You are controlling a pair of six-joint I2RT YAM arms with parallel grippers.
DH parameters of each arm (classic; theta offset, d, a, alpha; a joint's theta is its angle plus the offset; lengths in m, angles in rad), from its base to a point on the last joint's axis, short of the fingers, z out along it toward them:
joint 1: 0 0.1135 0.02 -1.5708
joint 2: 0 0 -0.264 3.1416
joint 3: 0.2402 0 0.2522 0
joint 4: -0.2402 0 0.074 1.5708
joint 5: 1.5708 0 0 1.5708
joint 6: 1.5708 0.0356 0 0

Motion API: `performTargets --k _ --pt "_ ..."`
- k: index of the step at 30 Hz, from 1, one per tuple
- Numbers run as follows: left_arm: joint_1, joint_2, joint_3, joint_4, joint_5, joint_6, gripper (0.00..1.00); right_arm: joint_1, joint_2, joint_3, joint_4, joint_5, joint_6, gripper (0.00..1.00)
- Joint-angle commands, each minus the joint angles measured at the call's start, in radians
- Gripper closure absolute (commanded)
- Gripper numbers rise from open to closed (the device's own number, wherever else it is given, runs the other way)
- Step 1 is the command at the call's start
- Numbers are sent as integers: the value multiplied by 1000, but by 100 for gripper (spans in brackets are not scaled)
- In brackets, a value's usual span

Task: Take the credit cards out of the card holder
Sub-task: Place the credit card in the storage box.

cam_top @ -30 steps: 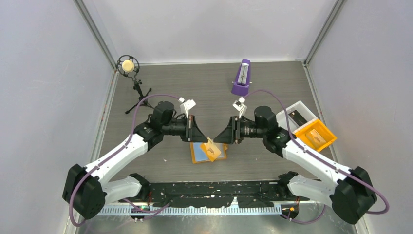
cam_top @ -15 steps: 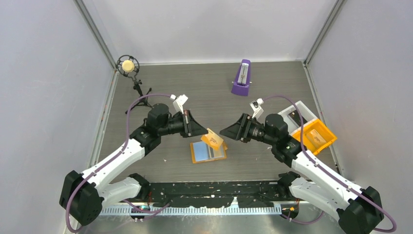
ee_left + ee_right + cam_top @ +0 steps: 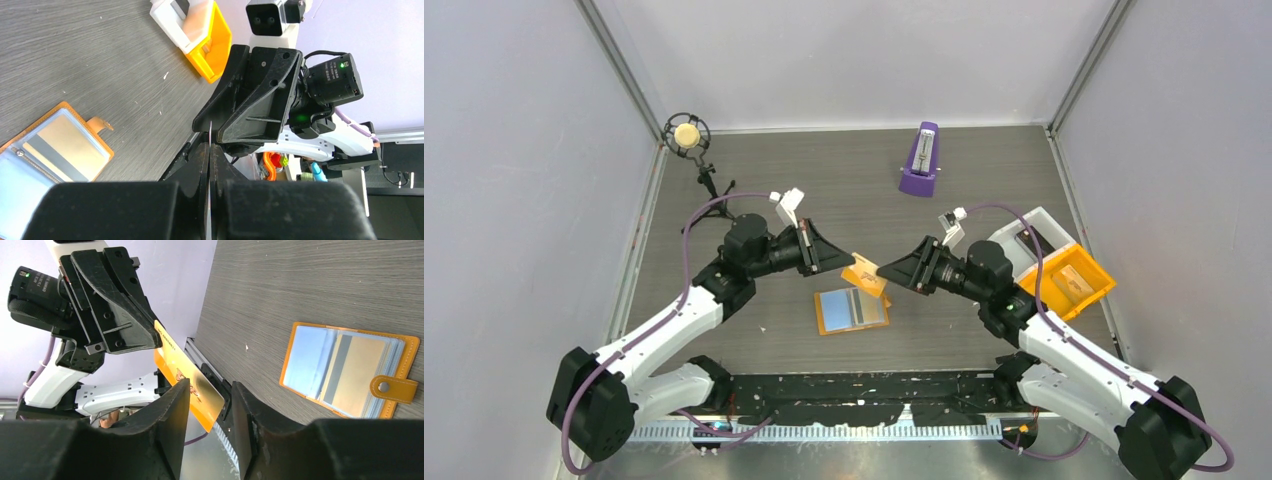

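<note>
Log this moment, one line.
left gripper: shut on orange-yellow plastic card | right gripper: open around card end | orange folding card holder: open on grey table

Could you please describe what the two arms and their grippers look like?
The left arm and right arm have white links, black joints and a purple cable each. The left gripper and right gripper are black wedges, each topped by a small white block.

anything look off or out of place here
Nothing spilled or damaged. One orange card hangs tilted in mid-air, pinched at one end by the left fingers; the card holder lies open with cards still inside.
</note>
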Motion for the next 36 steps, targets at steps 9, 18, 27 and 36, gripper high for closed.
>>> performTargets --k 9,18,27,36 --pt "-3 7 -5 34 -47 2 99 -7 -34 2 90 75 41 93" --pt "-3 -90 60 -300 -188 181 46 -240 54 226 -207 -83 -167 95" --pt "-3 -80 162 -548 -163 295 41 -558 116 482 -797 63 -481 95" --pt "-3 -87 274 -900 -89 550 40 -814 281 732 -1052 140 -669 95"
